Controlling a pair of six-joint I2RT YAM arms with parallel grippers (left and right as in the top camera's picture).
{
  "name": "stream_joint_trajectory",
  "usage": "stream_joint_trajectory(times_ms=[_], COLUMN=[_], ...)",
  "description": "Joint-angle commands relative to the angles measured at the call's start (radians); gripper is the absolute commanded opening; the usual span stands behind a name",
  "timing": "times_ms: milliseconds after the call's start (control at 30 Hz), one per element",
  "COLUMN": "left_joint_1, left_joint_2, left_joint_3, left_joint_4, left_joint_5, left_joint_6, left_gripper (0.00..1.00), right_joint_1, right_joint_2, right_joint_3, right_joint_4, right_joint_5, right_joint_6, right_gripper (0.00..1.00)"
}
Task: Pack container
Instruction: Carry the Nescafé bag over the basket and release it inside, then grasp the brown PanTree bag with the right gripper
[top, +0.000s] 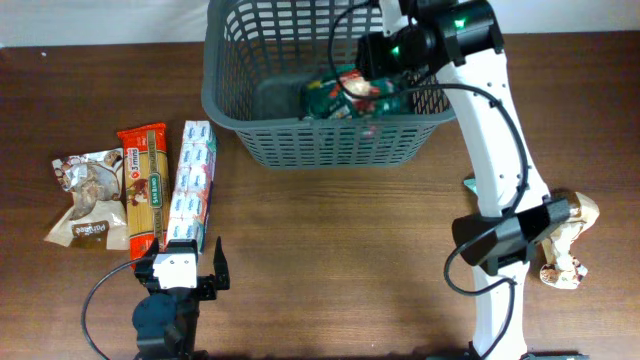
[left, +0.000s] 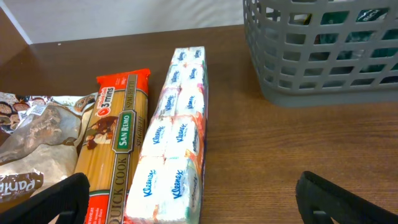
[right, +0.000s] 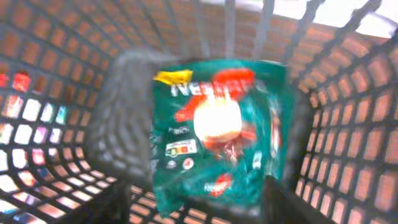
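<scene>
Against the far edge of the dark brown wooden counter (top: 340, 230), a little right of the middle, stands the large dark grey plastic basket with lattice-slotted sides (top: 330, 140). On its flat base, toward its right end, lies a green glossy snack packet with red and white print (top: 350, 95). The right arm reaches up from the front right of the counter and bends over the basket's rim, so that the right hand (right: 202, 202) hangs inside the basket just above the packet. The right wrist view is blurred: the two dark fingers (right: 134, 205) stand apart at the bottom, with the packet's near edge between them, but I cannot tell whether they are grasping it.

Near the left edge three packs lie side by side, lengthwise from front to far edge:
- a long clear-wrapped stack of white tissue packs (top: 192, 185), nearest the middle;
- a long red and orange packet of spaghetti (top: 143, 185), touching the tissues;
- a crumpled brown and white pouch (top: 88, 195), outermost.

Close to the front edge, just before the near ends of the tissues and spaghetti, the left hand (top: 182, 258) is released, its fingers spread wide and holding nothing.

By the right edge a beige and brown pouch (top: 570, 240) lies partly behind the right arm.
</scene>
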Motion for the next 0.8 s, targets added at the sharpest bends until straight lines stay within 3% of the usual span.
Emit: stream_joint_trajectory(times_ms=[0, 267, 467, 567, 767], left_joint_1=[-0.003, -0.003, -0.003, -0.003, -0.003], left_joint_2=[-0.006, -0.006, -0.006, -0.007, -0.006], left_joint_3=[-0.004, -0.004, -0.004, -0.004, -0.004], left_joint_4=[0.002, 0.002, 0.002, 0.002, 0.002], left_joint_5=[0.011, 0.011, 0.011, 0.011, 0.011], left_joint_6=[0.010, 0.010, 0.010, 0.010, 0.010], left_gripper=[0.99, 0.99, 0.99, 0.99, 0.99], right_joint_1=[-0.003, -0.057, -0.278, -0.454, -0.755], right_joint_2=[-0.110, -0.233, -0.343, -0.407, -0.513], right_joint_3=[0.107, 0.249, 0.203, 0.063, -0.481], right_joint_4=[0.016, -0.099, -0.132, -0.108, 0.061], right_joint_5=[0.000, 0.179, 0.208, 0.200, 0.154], right_joint_6=[-0.034, -0.035, -0.032, -0.019, -0.010], right_gripper=[0.69, 0.72, 0.72, 0.72, 0.72])
